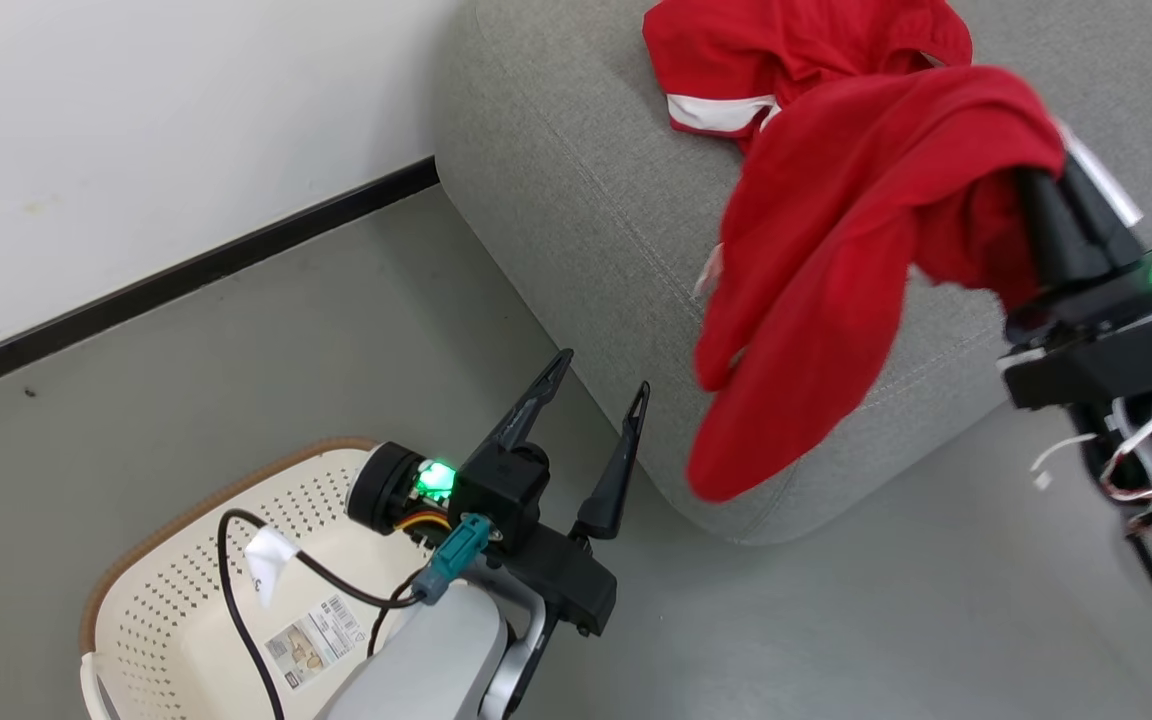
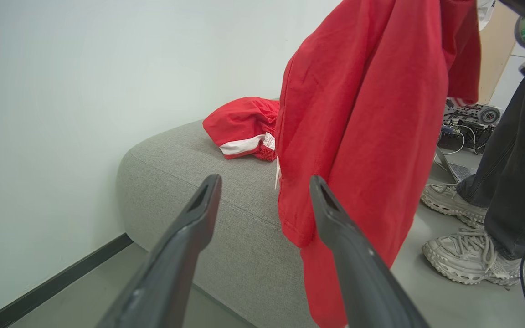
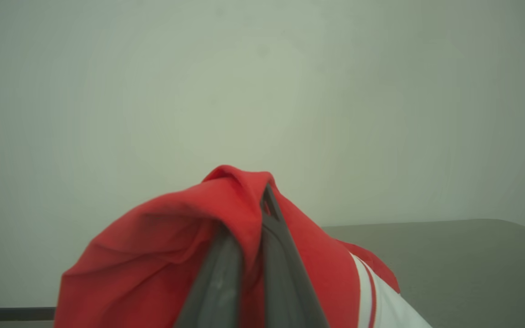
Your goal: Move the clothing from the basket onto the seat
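My right gripper (image 1: pixel 1061 215) is shut on a red garment (image 1: pixel 816 300), which hangs off its fingers above the front corner of the grey seat (image 1: pixel 576 180), its lower end dangling past the seat's edge. In the right wrist view the fingers (image 3: pixel 271 255) pinch a fold of this clothing (image 3: pixel 176 237). A second red garment with a white stripe (image 1: pixel 786 50) lies crumpled on the seat. My left gripper (image 1: pixel 604 372) is open and holds nothing, above the floor between the basket (image 1: pixel 166 560) and the seat. The basket's visible part holds only a label sticker.
A white wall with a black baseboard (image 1: pixel 186 270) runs along the left. A person's legs in dark trousers and pale sneakers (image 2: pixel 463 259) stand on the grey floor right of the seat. A laptop and wired gear (image 2: pixel 467 123) sit on the floor behind them.
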You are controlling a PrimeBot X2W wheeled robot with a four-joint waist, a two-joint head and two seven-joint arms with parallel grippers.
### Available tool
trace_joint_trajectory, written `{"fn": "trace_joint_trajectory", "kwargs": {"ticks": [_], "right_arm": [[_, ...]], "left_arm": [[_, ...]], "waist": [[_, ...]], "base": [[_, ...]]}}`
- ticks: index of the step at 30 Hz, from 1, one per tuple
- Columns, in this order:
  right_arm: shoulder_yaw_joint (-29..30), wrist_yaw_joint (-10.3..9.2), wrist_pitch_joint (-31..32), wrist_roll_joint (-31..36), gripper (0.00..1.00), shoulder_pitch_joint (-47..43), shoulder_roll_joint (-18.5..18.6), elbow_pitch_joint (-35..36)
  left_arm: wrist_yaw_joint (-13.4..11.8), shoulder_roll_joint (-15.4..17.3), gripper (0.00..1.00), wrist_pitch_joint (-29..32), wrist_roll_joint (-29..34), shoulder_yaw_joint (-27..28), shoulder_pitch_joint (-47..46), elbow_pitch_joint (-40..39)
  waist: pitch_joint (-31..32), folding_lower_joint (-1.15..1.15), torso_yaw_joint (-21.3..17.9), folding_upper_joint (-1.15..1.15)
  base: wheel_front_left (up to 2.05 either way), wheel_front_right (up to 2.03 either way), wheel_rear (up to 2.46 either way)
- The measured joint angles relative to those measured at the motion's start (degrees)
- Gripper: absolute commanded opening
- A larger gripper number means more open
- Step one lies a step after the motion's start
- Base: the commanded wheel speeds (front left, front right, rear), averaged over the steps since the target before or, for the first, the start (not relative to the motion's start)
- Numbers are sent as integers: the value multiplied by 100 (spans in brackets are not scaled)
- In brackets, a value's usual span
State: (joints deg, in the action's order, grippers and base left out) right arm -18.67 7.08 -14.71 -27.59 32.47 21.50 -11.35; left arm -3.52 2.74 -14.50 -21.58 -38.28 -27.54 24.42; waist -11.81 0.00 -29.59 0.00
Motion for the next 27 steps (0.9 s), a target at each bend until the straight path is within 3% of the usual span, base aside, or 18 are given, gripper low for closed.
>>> {"fn": "trace_joint_trajectory", "kwargs": {"ticks": [11,27], "right_arm": [[706,0,-1,179,0,1122,871,-559],[1131,5,-1,191,0,2466,1914,-1672]], "left_arm": [[-52,8,100,0,-48,-249,-47,26],[-158,30,100,0,-43,-576,-405,49]], "waist": [[-223,0,180,0],[-961,0,568,1]], "base": [[0,0,0],[0,0,0]]}}
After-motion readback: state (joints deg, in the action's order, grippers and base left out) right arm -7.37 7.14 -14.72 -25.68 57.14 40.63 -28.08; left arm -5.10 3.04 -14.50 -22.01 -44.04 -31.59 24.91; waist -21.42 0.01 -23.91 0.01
